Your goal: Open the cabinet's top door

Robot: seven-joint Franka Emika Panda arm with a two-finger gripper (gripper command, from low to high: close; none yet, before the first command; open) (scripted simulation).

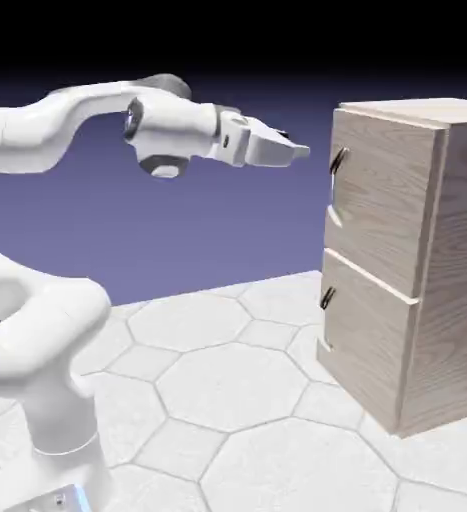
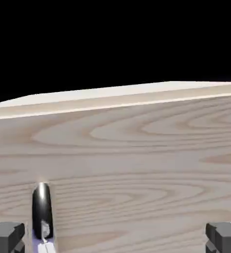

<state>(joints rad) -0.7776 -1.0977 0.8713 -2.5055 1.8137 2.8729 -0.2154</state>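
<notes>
The cabinet [image 1: 447, 260] is a tall light-wood box at the exterior view's right, with two stacked front panels. Its top door [image 1: 382, 195] is the upper panel, lying flush, with a small dark handle [image 1: 338, 159] at its upper left edge. My gripper [image 1: 299, 151] hangs level with that handle, a short gap to its left, pointing at the door. In the hand view the door's wood grain [image 2: 137, 163] fills the lower part of the frame, and the dark handle [image 2: 42, 210] stands just inside the left fingertip [image 2: 6, 237]. The right fingertip [image 2: 225, 236] is far apart from it, so the gripper is open and empty.
The lower panel [image 1: 367, 340] carries its own dark handle [image 1: 327, 297]. The cabinet stands on a floor of pale hexagonal tiles [image 1: 227, 380]. My arm's base and elbow [image 1: 47, 350] fill the exterior view's lower left.
</notes>
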